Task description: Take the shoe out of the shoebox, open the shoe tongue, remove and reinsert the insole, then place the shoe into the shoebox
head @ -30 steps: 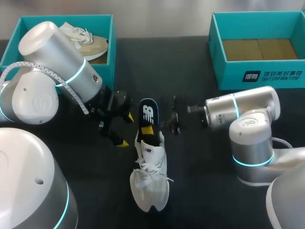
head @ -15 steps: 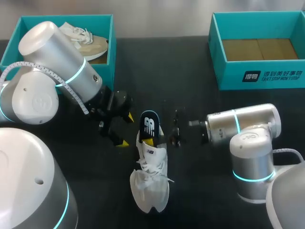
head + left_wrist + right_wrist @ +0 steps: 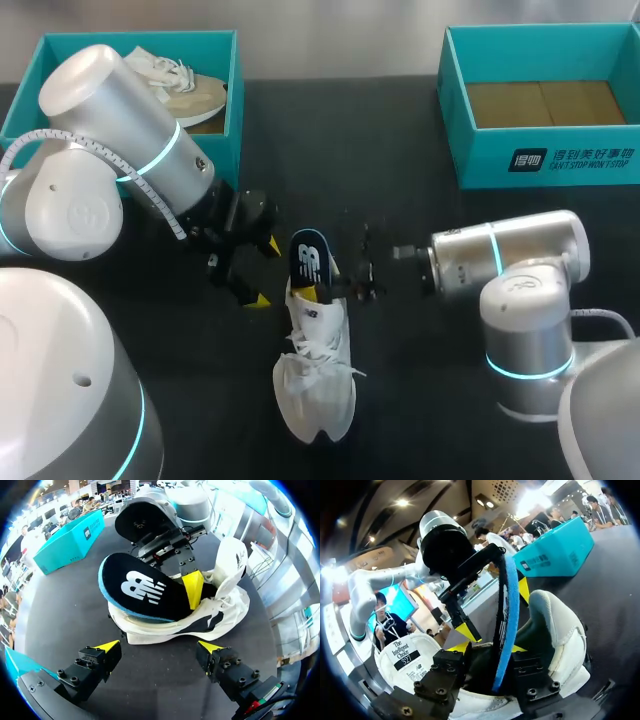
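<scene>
A white shoe (image 3: 316, 372) lies mid-table, toe toward the front edge. A dark insole (image 3: 308, 260) with a blue rim pokes out of its heel opening, lower end inside. My right gripper (image 3: 340, 287) comes from the right at the heel. In the right wrist view the insole (image 3: 509, 615) stands edge-on between the fingers of that gripper (image 3: 489, 648), with a gap on each side; the jaws are open. My left gripper (image 3: 262, 272) hangs open just left of the heel, nothing in it. The left wrist view has the shoe (image 3: 227, 607) and insole (image 3: 140, 587) ahead of its gripper (image 3: 159, 646).
A teal shoebox (image 3: 232, 110) at the back left holds another pale shoe (image 3: 185, 88). A second teal shoebox (image 3: 545, 160) stands at the back right with a bare cardboard floor. Dark tabletop lies bare between the boxes.
The right gripper pushed the insole deeper into the shoe, then its fingers parted from it. The left arm kept still.
</scene>
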